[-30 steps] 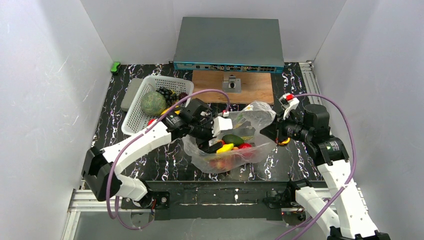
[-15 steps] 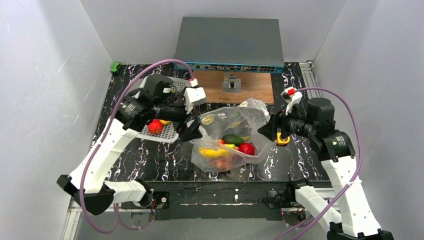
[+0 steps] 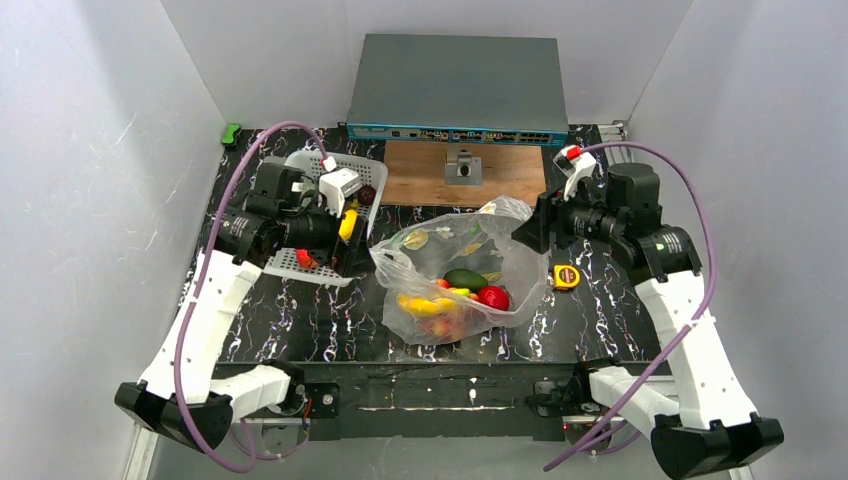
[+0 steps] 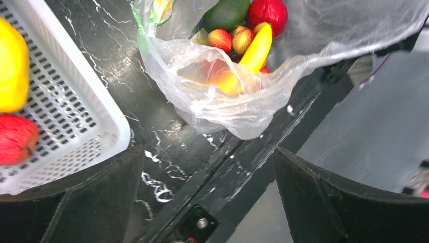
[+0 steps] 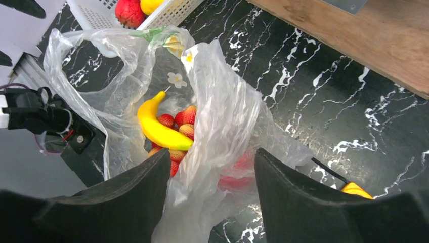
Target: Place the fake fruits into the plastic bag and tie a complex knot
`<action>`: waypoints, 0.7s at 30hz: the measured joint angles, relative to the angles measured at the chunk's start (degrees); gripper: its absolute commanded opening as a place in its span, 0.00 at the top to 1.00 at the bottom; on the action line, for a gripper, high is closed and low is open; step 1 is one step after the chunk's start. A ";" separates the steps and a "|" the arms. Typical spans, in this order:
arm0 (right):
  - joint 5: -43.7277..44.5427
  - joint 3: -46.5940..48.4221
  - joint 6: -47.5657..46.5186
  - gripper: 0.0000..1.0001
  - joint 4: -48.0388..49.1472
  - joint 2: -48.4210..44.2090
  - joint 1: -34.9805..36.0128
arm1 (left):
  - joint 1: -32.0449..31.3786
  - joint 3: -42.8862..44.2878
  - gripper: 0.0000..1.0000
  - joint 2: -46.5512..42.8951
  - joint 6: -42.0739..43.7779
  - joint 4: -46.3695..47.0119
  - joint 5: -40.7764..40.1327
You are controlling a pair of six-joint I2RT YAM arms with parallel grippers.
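The plastic bag [image 3: 455, 262] lies open mid-table with fake fruits inside: a yellow banana [image 5: 159, 129], a green piece [image 4: 227, 12], a red one [image 3: 492, 297] and small red-orange balls [image 4: 220, 38]. My left gripper [image 3: 358, 248] hovers wide open between the bag and the white basket [image 3: 300, 262], with nothing between its fingers [image 4: 206, 152]. A yellow fruit [image 4: 10, 71] and a red fruit [image 4: 15, 147] lie in the basket [image 4: 76, 111]. My right gripper [image 3: 525, 230] is open above the bag's right side; loose plastic [image 5: 222, 116] shows below its spread jaws.
A yellow tape measure [image 3: 566, 277] lies just right of the bag. A wooden board [image 3: 465, 172] and a grey network box [image 3: 455, 90] sit at the back. A small green object [image 3: 231, 133] is at the far left corner. White walls enclose the table.
My left arm has swung left, away from the bag's mouth to the basket. My right gripper has opened, let go of the bag's edge and drawn back; the bag still stands open.
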 measured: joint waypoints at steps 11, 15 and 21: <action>-3.91 0.37 -0.66 0.79 0.68 4.04 0.00 | 6.60 -11.98 0.02 3.34 -23.23 14.80 12.74; -4.42 0.52 -0.59 0.91 0.61 4.04 0.00 | 6.60 -12.72 0.35 7.39 -27.85 19.69 17.03; -4.72 2.32 0.44 0.99 0.52 3.54 0.00 | 6.60 -11.45 1.00 9.40 -29.64 22.58 21.35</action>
